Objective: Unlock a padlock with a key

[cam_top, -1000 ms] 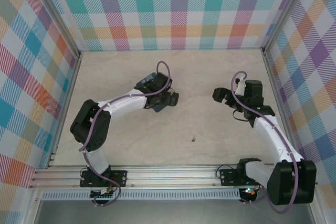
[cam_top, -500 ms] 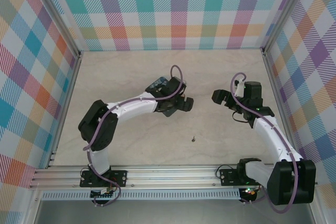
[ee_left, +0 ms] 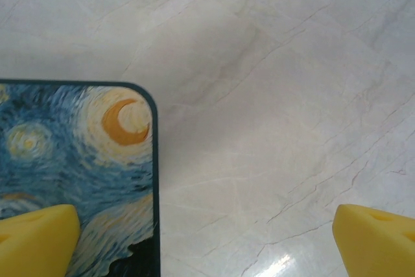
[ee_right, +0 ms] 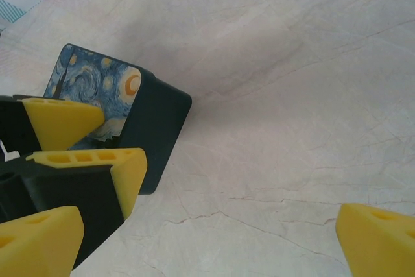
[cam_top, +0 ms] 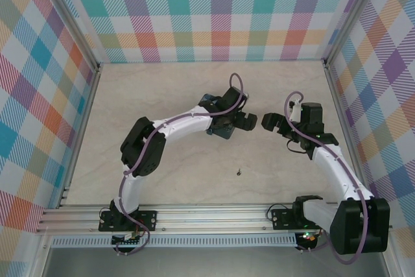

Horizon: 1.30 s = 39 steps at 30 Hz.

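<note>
The tiny dark key [cam_top: 239, 172] lies alone on the marble table, nearer the front than both grippers. The padlock is hidden. My left gripper [cam_top: 241, 121] [ee_left: 204, 244] is open, its left yellow fingertip [ee_left: 35, 238] over the corner of the blue swirly-painting tin box [ee_left: 71, 160] and its other fingertip over bare table. My right gripper [cam_top: 267, 121] [ee_right: 207, 248] is open over bare marble, a short gap right of the left one. From the right wrist, the left gripper's yellow fingers [ee_right: 65, 121] sit at the tin box [ee_right: 159, 128].
The tin box [cam_top: 218, 130] sits mid-table under the left wrist. Checked walls enclose the table on three sides. A metal rail [cam_top: 207, 215] runs along the near edge. Bare marble lies around the key.
The left arm has swung to the right, bringing its gripper close to the right gripper. The dark box shape under it has shifted right with it. The right arm and key stayed put.
</note>
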### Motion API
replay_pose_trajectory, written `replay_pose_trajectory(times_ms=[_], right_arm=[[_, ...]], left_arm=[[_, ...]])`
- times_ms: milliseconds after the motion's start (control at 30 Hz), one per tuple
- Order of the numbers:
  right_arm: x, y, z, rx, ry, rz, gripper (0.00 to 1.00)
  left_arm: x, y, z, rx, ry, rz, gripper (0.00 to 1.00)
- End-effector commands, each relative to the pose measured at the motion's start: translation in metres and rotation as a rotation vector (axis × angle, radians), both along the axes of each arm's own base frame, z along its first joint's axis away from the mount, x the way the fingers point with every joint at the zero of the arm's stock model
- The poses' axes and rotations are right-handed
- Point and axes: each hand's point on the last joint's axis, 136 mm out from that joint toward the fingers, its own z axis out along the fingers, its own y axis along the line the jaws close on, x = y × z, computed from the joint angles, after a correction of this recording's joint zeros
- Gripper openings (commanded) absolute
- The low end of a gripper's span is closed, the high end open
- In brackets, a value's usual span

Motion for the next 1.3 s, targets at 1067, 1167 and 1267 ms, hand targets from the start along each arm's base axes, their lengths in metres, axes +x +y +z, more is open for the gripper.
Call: replay_pose_trajectory(times_ms=[1067, 1167, 1267], right_arm=[[-0.113, 0.118, -0.107, -0.314, 0.576, 0.144, 0.7], [-0.114, 0.12, -0.116, -0.376, 0.607, 0.14, 0.66], [-0.118, 0.118, -0.123, -0.421, 0.635, 0.137, 0.61]], left_arm=[[-0.075, 0.226, 0.058, -0.251, -0.233, 0.448, 1.0], [-0.078, 0.231, 0.057, -0.245, -0.239, 0.445, 1.0], [-0.079, 0.235, 0.056, -0.236, -0.243, 0.451, 1.0]])
